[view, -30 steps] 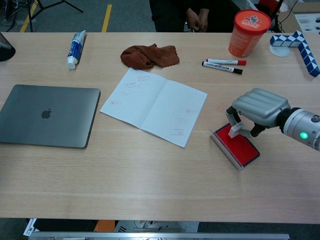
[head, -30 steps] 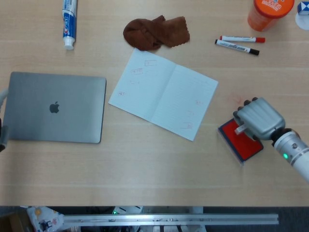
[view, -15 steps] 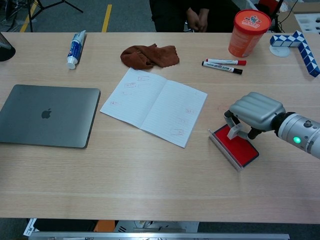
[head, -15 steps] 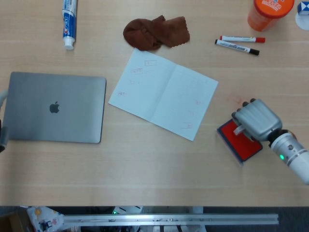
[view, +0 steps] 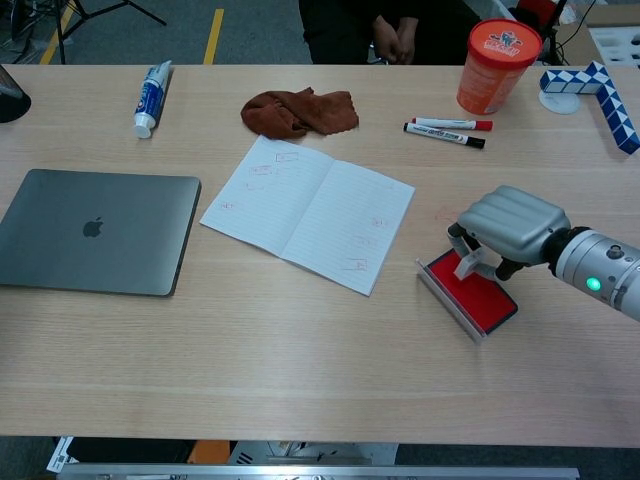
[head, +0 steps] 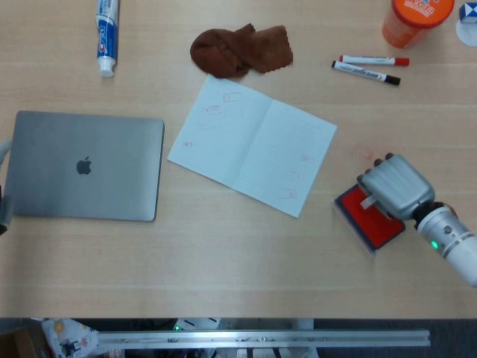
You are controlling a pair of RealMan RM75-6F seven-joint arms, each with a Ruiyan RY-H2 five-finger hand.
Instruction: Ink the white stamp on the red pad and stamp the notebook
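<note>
The red ink pad lies at the table's right side. My right hand hovers over it, fingers curled down around the white stamp, which stands pressed on the pad's red face. The open notebook lies left of the pad, with several faint red stamp marks on both pages. Only a sliver of the left arm shows at the left edge of the head view; the hand itself is mostly out of sight.
A closed grey laptop sits at the left. Behind the notebook are a brown cloth, a toothpaste tube, two markers and an orange cup. A blue-white folding puzzle lies back right.
My right hand stayed nearly in place with the stamp on the pad; in the last half second it barely shifted.
</note>
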